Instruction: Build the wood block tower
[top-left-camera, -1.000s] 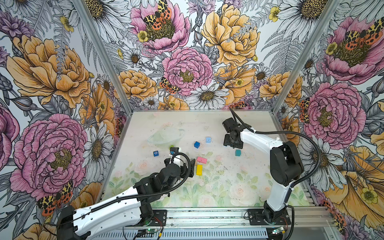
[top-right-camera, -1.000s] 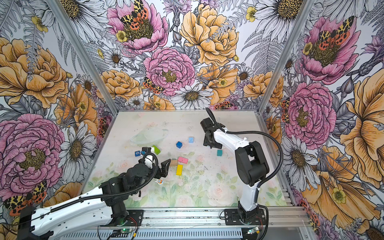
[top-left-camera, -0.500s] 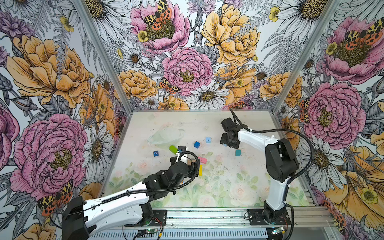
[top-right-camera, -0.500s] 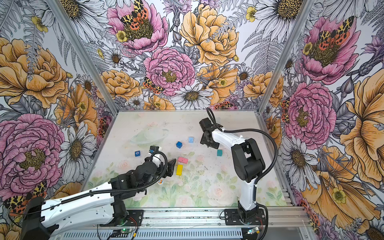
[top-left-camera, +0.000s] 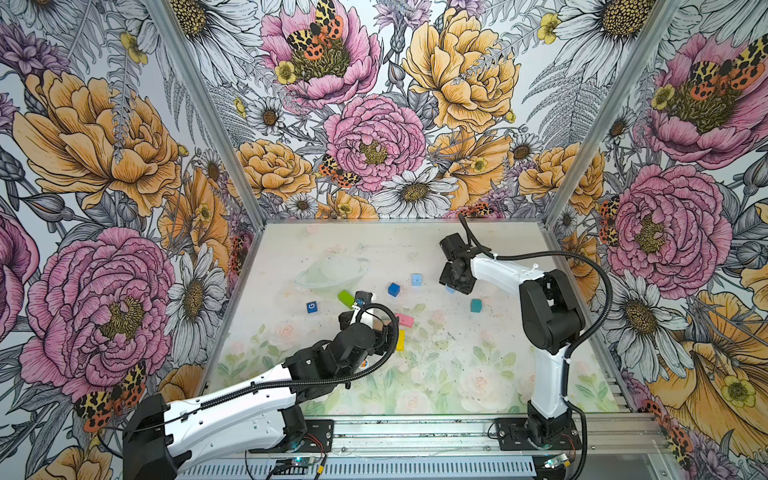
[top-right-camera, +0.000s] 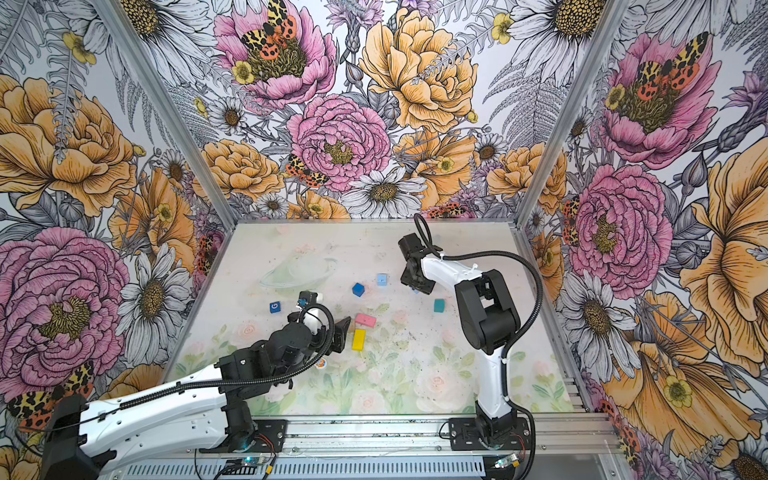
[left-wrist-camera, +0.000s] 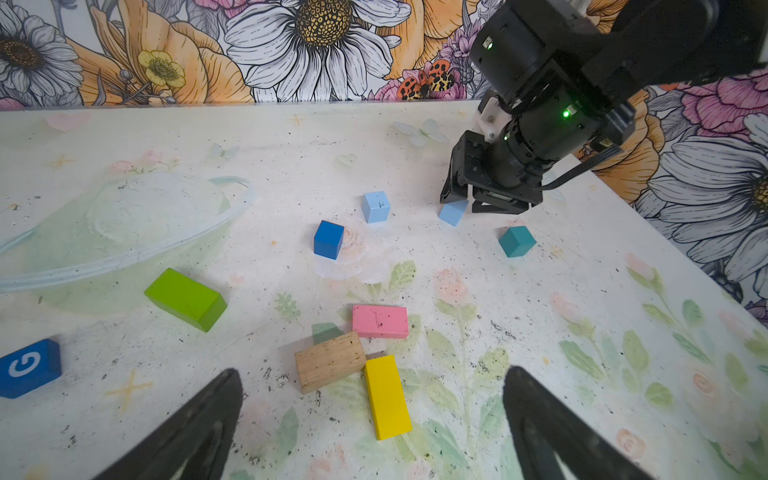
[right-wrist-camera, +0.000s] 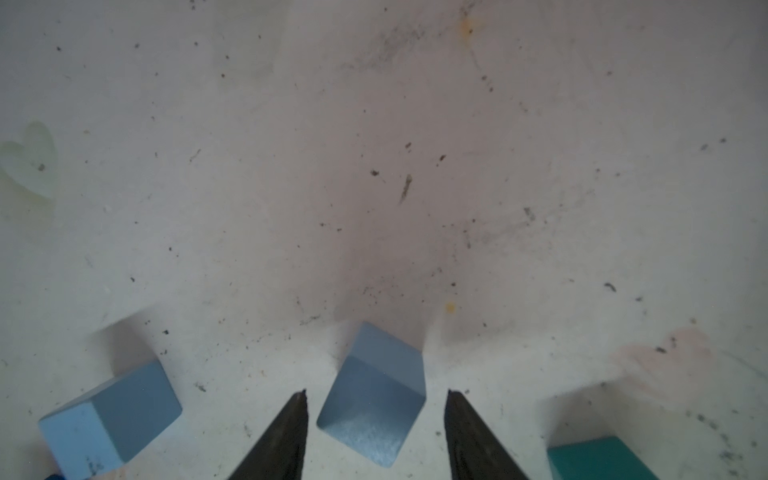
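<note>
No tower is stood up yet: the wood blocks are scattered flat across the table (top-left-camera: 457, 374), and the first pick is being set up by the right gripper (right-wrist-camera: 376, 409). In the right wrist view a light blue cube (right-wrist-camera: 374, 395) is bracketed between the two fingers with a gap visible on each side, so nothing is grasped; the jaws are parted around it, not clenched. The cube sits turned, corner-on to the fingers, so the wrist should be rotated until the pads meet flat faces, otherwise the cube can be expected to twist or squirt out as the jaws close. A second light blue cube (right-wrist-camera: 110, 419) and a teal cube (right-wrist-camera: 598, 459) lie to either side, well clear, and need not be disturbed. In the left wrist view the left gripper (left-wrist-camera: 374, 432) is seen spread wide and released, hovering above the bare-wood brick (left-wrist-camera: 330, 360) and yellow brick (left-wrist-camera: 387, 397), which touch; the pink brick (left-wrist-camera: 380, 321), green brick (left-wrist-camera: 185, 298), dark blue cube (left-wrist-camera: 328, 240) and lettered blue block (left-wrist-camera: 29, 368) lie apart. Closure should be gentle and centred, then the lift made straight up.
</note>
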